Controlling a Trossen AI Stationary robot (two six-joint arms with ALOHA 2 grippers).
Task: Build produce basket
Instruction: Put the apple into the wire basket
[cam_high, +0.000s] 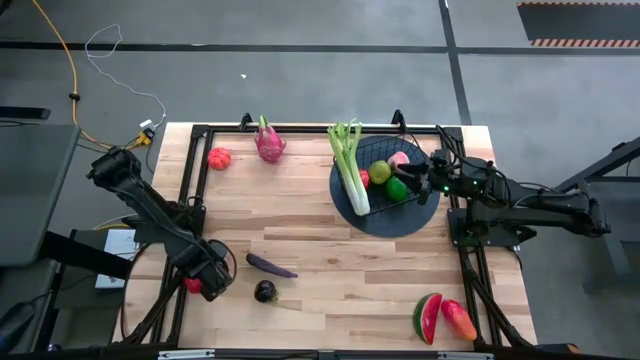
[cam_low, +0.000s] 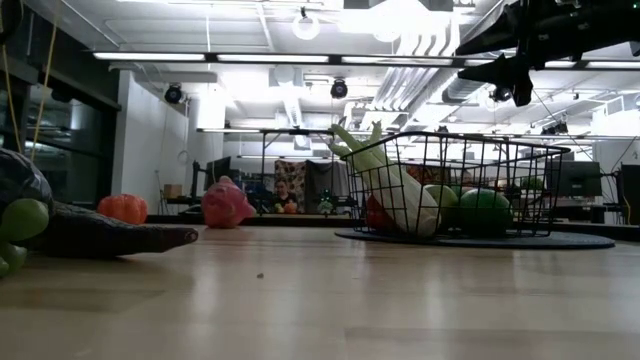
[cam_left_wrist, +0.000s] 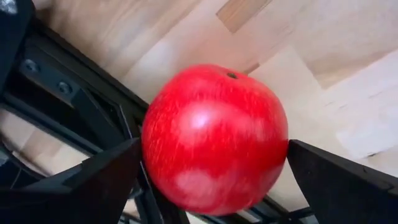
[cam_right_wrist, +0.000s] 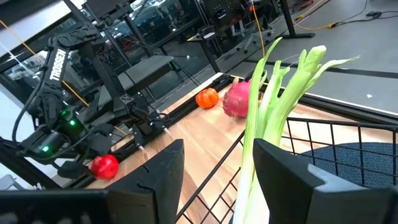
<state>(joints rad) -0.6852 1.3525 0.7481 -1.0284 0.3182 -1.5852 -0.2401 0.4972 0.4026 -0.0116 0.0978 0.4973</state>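
My left gripper (cam_high: 203, 283) is at the table's near-left edge, open around a red apple (cam_left_wrist: 214, 137), which also shows in the right wrist view (cam_right_wrist: 104, 166). My right gripper (cam_right_wrist: 217, 180) is open above the black wire basket (cam_high: 395, 200), near its right side, and touches nothing. The basket stands on a dark round mat (cam_high: 420, 218) and holds the celery (cam_high: 350, 165), green round fruits (cam_high: 380, 172), a red one and a pink one. On the wood lie a dragon fruit (cam_high: 270, 142), an orange-red fruit (cam_high: 218, 157), an eggplant (cam_high: 270, 265), a dark round fruit (cam_high: 265, 291), a watermelon slice (cam_high: 428, 317) and a mango (cam_high: 458, 320). My left gripper has the red apple between its two open fingers, one finger (cam_left_wrist: 99, 180) on each side of the apple. The fingers point downward at a slant. The apple's stem end (cam_left_wrist: 232, 75) can be seen from the wrist. It sits over the black frame rail at the table's left edge.
Black frame rails (cam_high: 190, 190) run along the table's left and right sides. The celery's leafy end (cam_right_wrist: 292, 68) sticks up over the basket's far-left rim, just ahead of my right gripper. Bare wood (cam_high: 330, 260) lies in the table's middle.
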